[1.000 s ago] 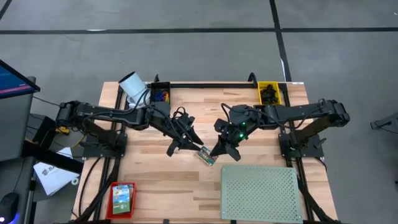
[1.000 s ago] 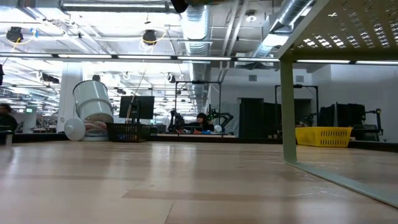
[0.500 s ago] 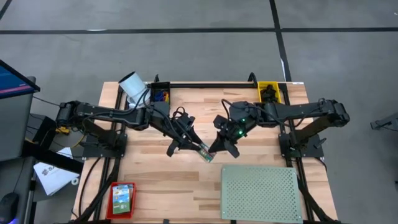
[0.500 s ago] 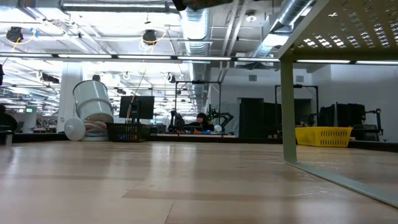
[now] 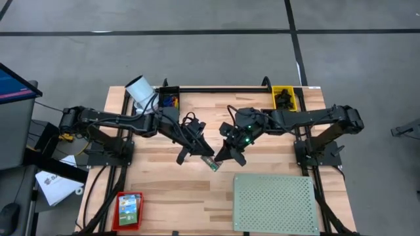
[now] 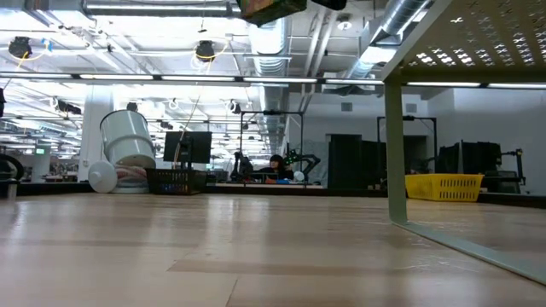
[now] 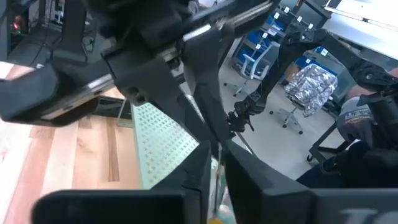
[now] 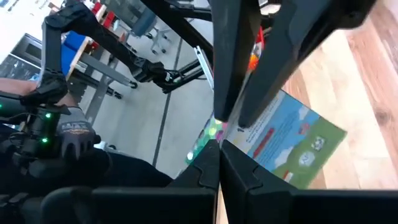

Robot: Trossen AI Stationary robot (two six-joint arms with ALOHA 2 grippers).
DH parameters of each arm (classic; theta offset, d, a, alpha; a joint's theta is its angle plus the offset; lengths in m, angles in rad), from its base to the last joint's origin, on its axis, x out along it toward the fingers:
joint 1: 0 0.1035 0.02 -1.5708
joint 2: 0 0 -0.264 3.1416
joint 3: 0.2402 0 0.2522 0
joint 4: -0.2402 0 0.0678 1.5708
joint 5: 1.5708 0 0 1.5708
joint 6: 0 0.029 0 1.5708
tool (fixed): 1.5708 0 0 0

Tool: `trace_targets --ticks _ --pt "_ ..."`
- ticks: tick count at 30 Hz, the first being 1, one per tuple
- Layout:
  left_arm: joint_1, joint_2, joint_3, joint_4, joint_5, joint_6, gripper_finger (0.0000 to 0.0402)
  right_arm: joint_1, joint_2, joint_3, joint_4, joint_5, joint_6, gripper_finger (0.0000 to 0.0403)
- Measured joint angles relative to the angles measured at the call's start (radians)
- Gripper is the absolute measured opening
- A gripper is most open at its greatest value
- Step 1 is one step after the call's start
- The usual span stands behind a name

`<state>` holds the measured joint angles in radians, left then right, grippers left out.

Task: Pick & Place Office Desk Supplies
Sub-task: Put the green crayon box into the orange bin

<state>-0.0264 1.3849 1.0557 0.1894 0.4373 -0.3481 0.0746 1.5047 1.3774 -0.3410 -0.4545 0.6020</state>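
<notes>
A small green box with a blue, green and red picture face hangs in the air over the middle of the table between my two grippers. The low view shows it at the top edge, well clear of the wood. My left gripper comes from the table's left and is shut on the box. My right gripper comes from the right, and its fingers close on the box's edge, right beside the left fingertips. A yellow bin of black clips and a black bin of coloured rings stand at the far edge. My left gripper pinches the green box between its two fingers; the box shows edge-on as a thin pale strip between them. The fingers slant down from the table's left, and the box is lifted clear. My right gripper has its two fingertips together at the edge of the box, next to the left fingertips. It reaches in from the table's right. How much of the edge lies between the fingers is hidden by the fingers themselves.
A large pale green perforated board stands on legs at the near right. A red box lies near the near left corner. A white cylinder leans at the far left. Bare wood lies under the grippers.
My right gripper has moved toward the table's left, up to the box held by my left gripper. The box has shifted a little to the left with it and stays in the air.
</notes>
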Motion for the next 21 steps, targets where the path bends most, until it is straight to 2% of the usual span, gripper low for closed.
trace_targets --ticks 5,16,21 --pt "-0.001 0.000 0.000 -0.020 0.004 0.000 0.0005 0.000 0.002 0.001 0.005 0.000 0.000 0.0000" --pt "0.000 0.000 0.000 -0.033 0.004 0.000 0.0031 -0.006 0.001 0.001 0.016 0.008 0.000 0.0000" --pt "0.000 -0.001 0.000 -0.032 0.015 0.000 0.0007 -0.011 0.000 0.001 0.031 0.007 0.000 0.0000"
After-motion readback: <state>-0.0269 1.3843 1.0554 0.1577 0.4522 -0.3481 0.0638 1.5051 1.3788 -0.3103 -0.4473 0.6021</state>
